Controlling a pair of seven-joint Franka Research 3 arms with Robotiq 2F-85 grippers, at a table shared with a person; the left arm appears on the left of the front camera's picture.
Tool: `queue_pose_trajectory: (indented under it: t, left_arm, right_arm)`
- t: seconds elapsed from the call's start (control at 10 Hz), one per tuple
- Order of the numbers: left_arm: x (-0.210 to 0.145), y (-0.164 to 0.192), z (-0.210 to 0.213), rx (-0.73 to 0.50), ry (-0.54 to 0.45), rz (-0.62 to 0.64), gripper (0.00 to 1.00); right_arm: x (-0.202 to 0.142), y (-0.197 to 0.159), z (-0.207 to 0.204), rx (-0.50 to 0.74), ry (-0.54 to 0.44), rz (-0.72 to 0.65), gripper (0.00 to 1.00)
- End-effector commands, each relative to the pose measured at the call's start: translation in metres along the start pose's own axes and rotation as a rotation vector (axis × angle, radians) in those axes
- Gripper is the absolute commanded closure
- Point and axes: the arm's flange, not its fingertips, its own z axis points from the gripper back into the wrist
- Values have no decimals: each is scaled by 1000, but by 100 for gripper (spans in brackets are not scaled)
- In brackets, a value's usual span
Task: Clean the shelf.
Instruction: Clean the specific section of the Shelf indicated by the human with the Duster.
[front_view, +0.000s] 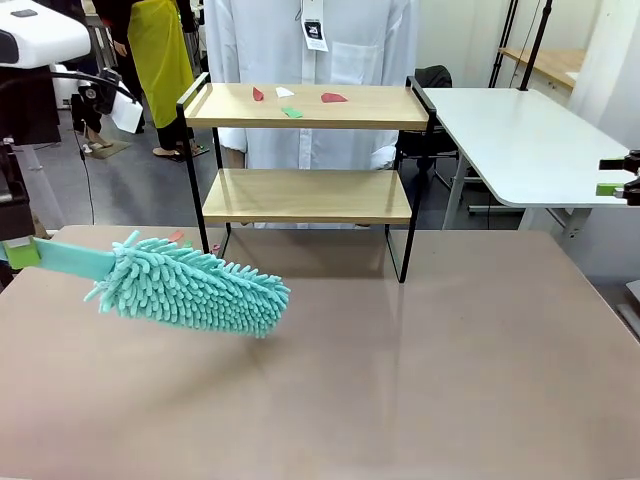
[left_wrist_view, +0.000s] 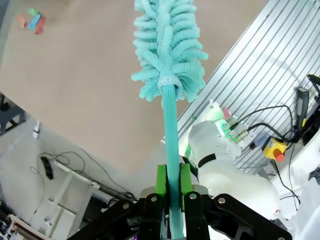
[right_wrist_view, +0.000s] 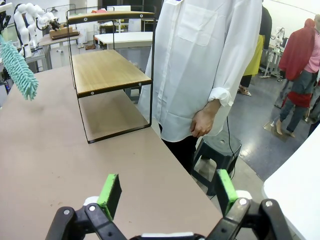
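Note:
The shelf (front_view: 305, 195) stands at the back middle of the beige table, and on its top board lie small paper scraps (front_view: 291, 100) in red, white and green. At the far left my left gripper (front_view: 20, 252) is shut on the handle of a teal fluffy duster (front_view: 190, 287), whose head hangs well above the table, left of and in front of the shelf. In the left wrist view the gripper (left_wrist_view: 172, 187) clamps the duster (left_wrist_view: 167, 45) handle between its green pads. My right gripper (right_wrist_view: 167, 192) is open and holds nothing, at the table's right edge (front_view: 615, 185), well away from the shelf (right_wrist_view: 107, 70).
A person in a white shirt (right_wrist_view: 200, 65) stands at the far side, close behind the shelf. A few coloured scraps (left_wrist_view: 30, 21) lie on the beige table (front_view: 400, 380) near the shelf's left foot. A white table (front_view: 520, 140) stands at the back right.

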Motion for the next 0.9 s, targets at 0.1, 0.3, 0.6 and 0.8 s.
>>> queue_pose_trajectory:
  t: [0.1,0.3,0.6,0.8]
  left_arm:
    - [-5,-1,-1,-1,-9,8,87]
    - [-5,-1,-1,-1,-9,8,87]
    - [-5,-1,-1,-1,-9,8,87]
    - [-5,-1,-1,-1,-9,8,87]
  right_arm:
    - [7,1,-3,-12,22,-13,0]
    - [7,1,-3,-12,22,-13,0]
    - [7,1,-3,-12,22,-13,0]
    - [7,1,-3,-12,22,-13,0]
